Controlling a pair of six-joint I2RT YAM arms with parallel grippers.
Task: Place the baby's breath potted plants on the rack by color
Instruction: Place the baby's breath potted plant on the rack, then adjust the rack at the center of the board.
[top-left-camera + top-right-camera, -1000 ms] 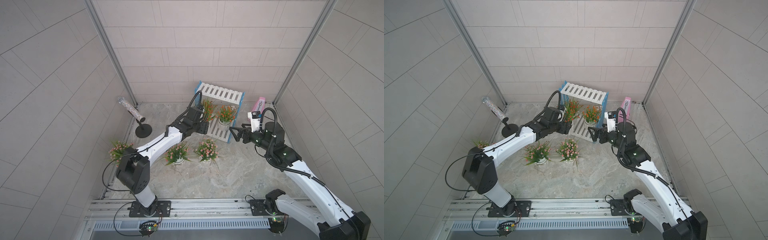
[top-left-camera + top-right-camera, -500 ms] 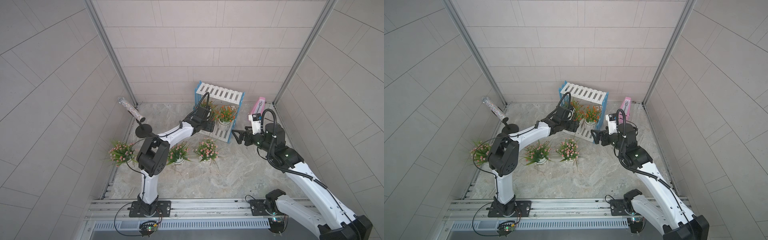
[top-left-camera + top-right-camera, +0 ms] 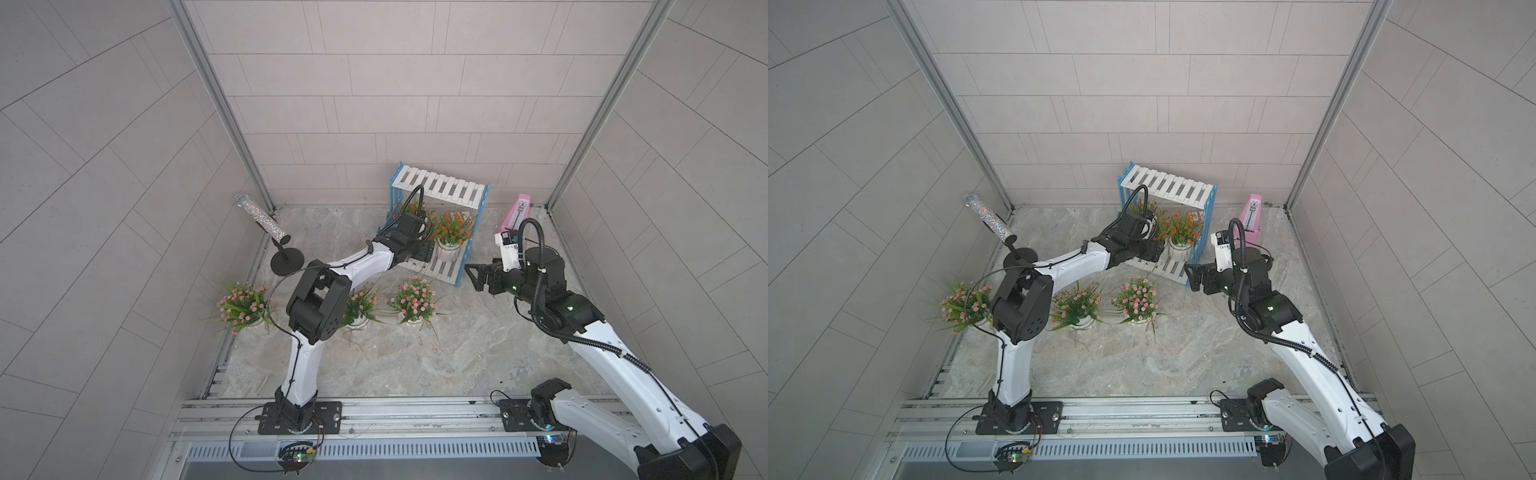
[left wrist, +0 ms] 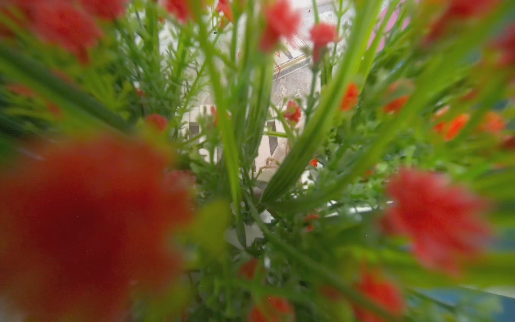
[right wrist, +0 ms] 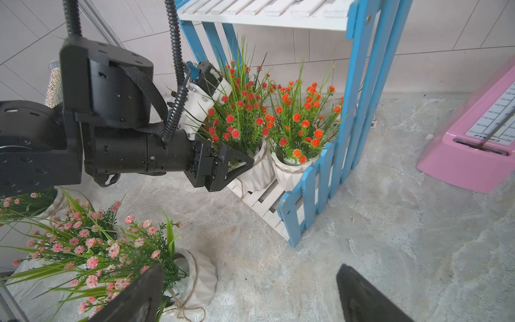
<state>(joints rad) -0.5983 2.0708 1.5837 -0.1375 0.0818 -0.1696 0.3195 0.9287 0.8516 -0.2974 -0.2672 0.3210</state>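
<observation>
The rack (image 3: pixel 440 188) stands at the back, white slats in blue frames (image 5: pixel 359 97). On its lower tier stand two orange-red baby's breath potted plants side by side (image 5: pixel 242 111) (image 5: pixel 302 117). My left gripper (image 5: pixel 245 164) is shut on the white pot (image 5: pixel 262 170) of the left one; both top views show it there (image 3: pixel 422 246) (image 3: pixel 1152 249). Blurred red flowers (image 4: pixel 434 212) fill the left wrist view and hide the jaws. Three pink plants (image 3: pixel 241 305) (image 3: pixel 359 305) (image 3: pixel 413 299) stand on the floor. My right gripper (image 3: pixel 473 276) (image 5: pixel 250 292) hangs open and holds nothing, beside the nearest pink plant (image 5: pixel 100 251).
A pink metronome (image 3: pixel 515 214) (image 5: pixel 473 145) stands right of the rack by the back wall. A glittery tube on a black round stand (image 3: pixel 262 218) leans at the back left. Walls close in the marble floor (image 3: pixel 415 365) on three sides.
My left gripper has stayed at the orange-red plant on the lower tier beside the other one, and the left elbow has folded back over the pink plants. The right arm has barely shifted.
</observation>
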